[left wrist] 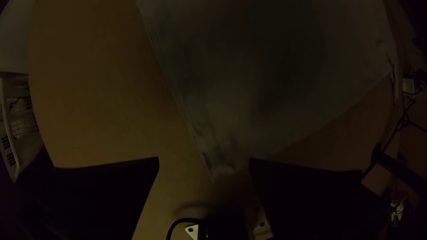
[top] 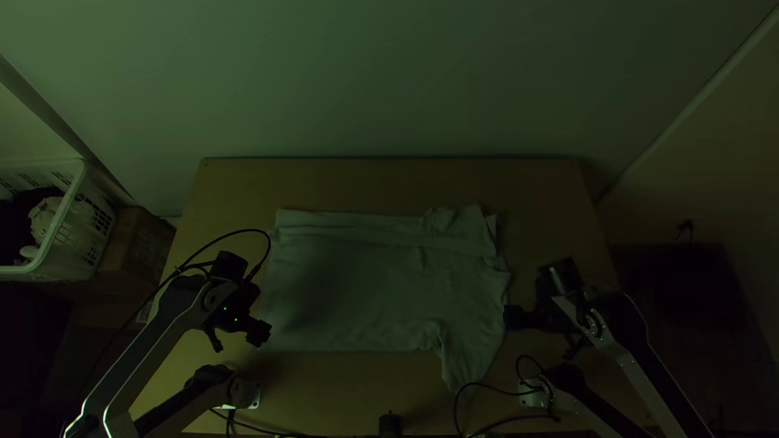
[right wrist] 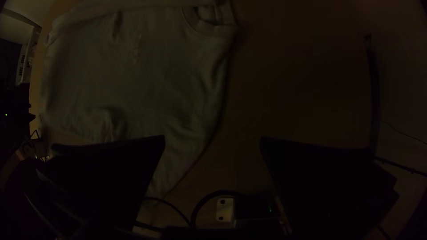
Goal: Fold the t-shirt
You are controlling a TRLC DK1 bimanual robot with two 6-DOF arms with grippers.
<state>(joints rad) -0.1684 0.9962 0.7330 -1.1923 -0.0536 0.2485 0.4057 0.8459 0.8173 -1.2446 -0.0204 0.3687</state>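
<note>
- T-shirt [top: 381, 284]: pale, plain cloth, found lying on the wooden table [top: 535, 182], around its middle, between the two grippers, lengthwise across the top view.
- Body: mostly laid flat, with the bottom hem [top: 270, 284] toward the left arm and the neckline [right wrist: 204, 29] toward the right arm. The rounded collar band is plainly seen in the right wrist view.
- Far side: turned over onto the body in a long strip [top: 349, 225], fairly straight along most of its length, rumpled and layered at the shoulder end.
- Near sleeve [top: 466, 365]: spread outward, pointing at the table's near edge; creases gather where it joins the body.
- Surface: shallow wrinkles across the chest; the middle toward the hem appears smoother, under a dark shadow.
- Left gripper [top: 237, 339]: noted by the near hem corner. Jaws stand wide apart; the left wrist view has that corner [left wrist: 215, 171] lying in the gap between them, unpinched.
- Right gripper [top: 542, 334]: noted beside the neck end, near the sleeve. Jaws spread well apart, with cloth and bare wood seen between them.
</note>
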